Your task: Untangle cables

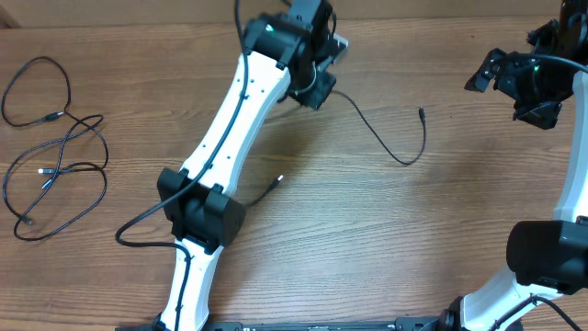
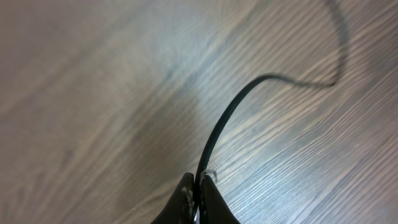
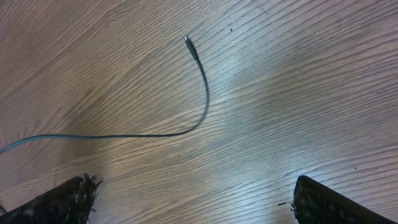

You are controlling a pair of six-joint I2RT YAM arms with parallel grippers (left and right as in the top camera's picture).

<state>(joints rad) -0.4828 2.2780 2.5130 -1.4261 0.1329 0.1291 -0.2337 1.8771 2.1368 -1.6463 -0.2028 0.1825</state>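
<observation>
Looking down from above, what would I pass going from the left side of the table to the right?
Tangled cables → left gripper, pinching a loose cable → that cable's plug → right gripper, wide open.

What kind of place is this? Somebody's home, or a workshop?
Probably a robotics lab bench: two white-and-black robot arms stand at a wooden table, with thin black cables laid out on it.

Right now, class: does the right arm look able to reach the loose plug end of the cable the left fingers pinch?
Probably yes. The plug end lies on the table ahead of the open right fingers, with nothing between; the left fingers hold the cable elsewhere.
</observation>
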